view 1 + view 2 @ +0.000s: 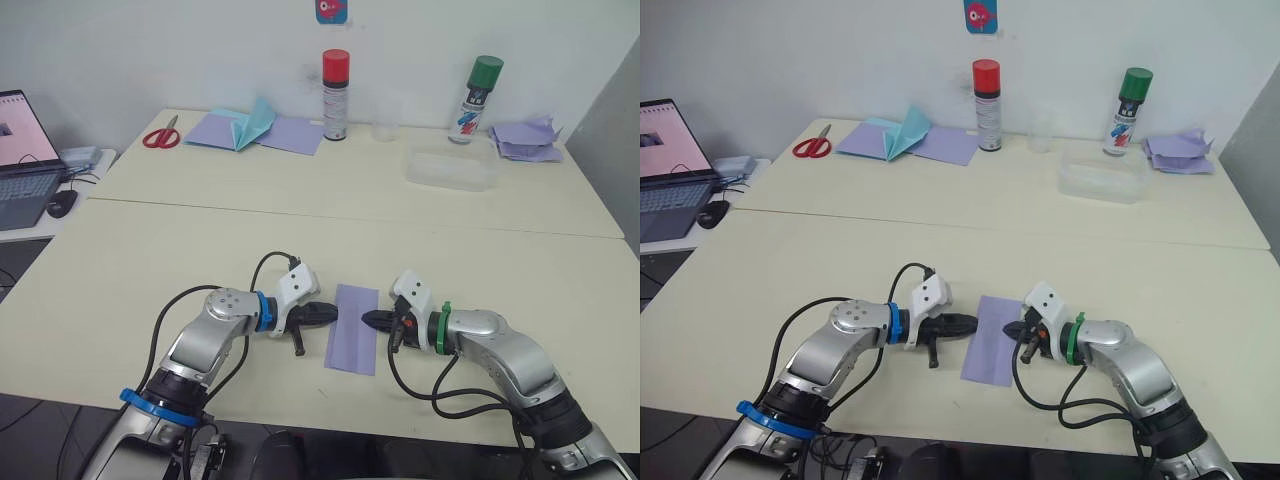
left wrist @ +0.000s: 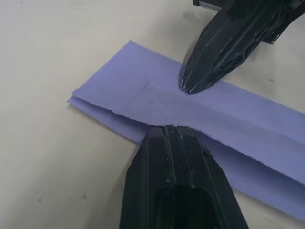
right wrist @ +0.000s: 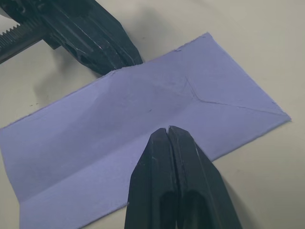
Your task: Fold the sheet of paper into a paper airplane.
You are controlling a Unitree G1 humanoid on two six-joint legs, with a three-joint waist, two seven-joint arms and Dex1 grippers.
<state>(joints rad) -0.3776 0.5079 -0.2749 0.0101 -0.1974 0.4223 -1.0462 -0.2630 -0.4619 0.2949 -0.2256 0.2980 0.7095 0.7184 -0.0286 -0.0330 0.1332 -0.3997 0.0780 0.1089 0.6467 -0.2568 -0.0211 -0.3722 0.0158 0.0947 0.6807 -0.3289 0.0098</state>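
We see the paper (image 1: 353, 328) flat on the bench (image 1: 180, 250) btwn the two claws: left claw (image 1: 332, 315) tip at its left long edge, right claw (image 1: 366, 320) tip on its right side, both closed, holding nothing. Paper is lavender, folded to a narrow strip w/ diagonal creases near one end.

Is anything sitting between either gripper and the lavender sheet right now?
Nothing visible does. The sheet of paper lies folded into a narrow strip on the bare table. The left gripper and right gripper are both shut, tips at its opposite long edges. Spray cans, scissors and other papers sit far back.
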